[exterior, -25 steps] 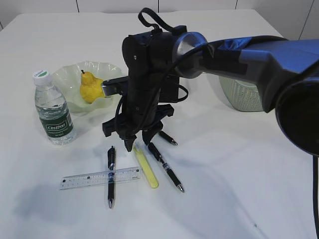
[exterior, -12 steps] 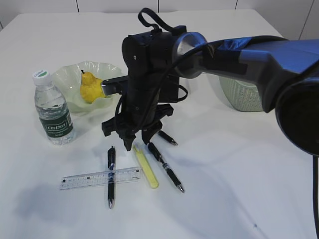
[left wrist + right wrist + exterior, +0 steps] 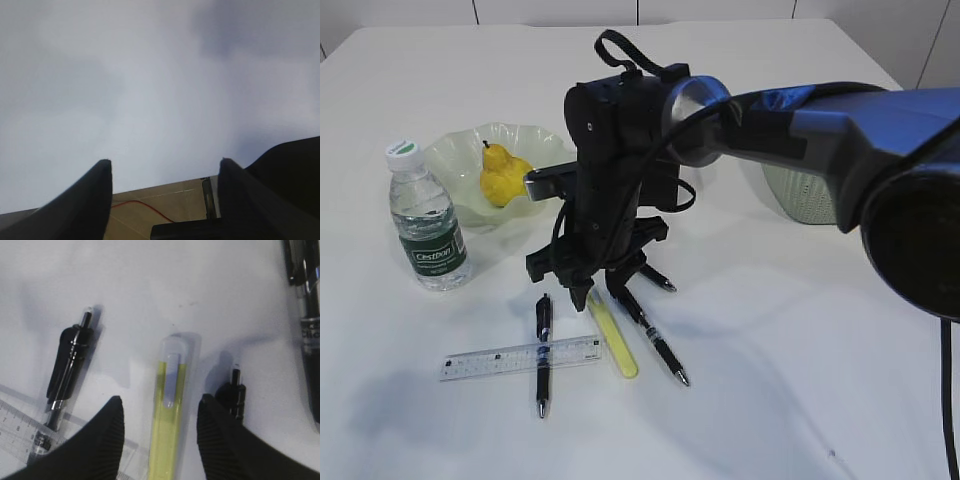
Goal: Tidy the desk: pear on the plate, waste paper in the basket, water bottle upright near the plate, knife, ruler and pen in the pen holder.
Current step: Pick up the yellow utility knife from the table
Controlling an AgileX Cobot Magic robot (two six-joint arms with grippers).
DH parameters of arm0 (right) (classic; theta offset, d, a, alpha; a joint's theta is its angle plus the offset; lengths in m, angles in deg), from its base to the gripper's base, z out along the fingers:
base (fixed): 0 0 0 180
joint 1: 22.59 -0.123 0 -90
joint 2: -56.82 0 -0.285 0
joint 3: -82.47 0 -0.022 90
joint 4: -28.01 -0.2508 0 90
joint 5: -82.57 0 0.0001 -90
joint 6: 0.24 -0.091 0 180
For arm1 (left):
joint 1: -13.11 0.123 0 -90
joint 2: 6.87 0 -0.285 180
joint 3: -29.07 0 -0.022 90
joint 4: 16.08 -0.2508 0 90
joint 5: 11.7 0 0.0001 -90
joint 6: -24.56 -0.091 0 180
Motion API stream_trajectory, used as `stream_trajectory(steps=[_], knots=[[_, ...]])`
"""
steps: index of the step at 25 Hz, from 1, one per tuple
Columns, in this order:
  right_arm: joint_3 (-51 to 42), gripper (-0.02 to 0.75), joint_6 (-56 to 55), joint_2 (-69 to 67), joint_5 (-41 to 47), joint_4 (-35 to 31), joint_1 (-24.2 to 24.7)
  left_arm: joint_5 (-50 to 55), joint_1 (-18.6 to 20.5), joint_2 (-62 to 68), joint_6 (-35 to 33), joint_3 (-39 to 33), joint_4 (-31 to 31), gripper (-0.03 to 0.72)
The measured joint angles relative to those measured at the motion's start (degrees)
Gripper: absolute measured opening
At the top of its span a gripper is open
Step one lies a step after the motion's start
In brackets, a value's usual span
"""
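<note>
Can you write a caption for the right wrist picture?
Open right gripper hovers astride the yellow knife, with black pens either side.

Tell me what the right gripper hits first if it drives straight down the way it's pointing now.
Most likely the yellow knife: the right gripper points down at the desk with open jaws straddling it. The black pens lie just outside the fingers. The remaining gap is hard to judge.

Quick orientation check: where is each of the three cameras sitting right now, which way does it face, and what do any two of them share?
Exterior: raised at the desk's front, slanting down at the bottle, plate, pens; right arm and right pincer show.
Left wrist: on the left arm, facing blurred pale surface; open left pincer fingertips only.
Right wrist: straight down over the yellow knife between open fingertips.
Shared: exterior and right wrist both show knife, ruler.
</note>
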Motion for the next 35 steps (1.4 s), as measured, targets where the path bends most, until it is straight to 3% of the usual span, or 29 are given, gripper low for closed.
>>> stream_trajectory(steps=[35], knots=[[0.00,0.368,0.49,-2.40,1.97,2.00,0.00,0.00,0.00,0.00,0.00,0.00,-0.21,0.466]])
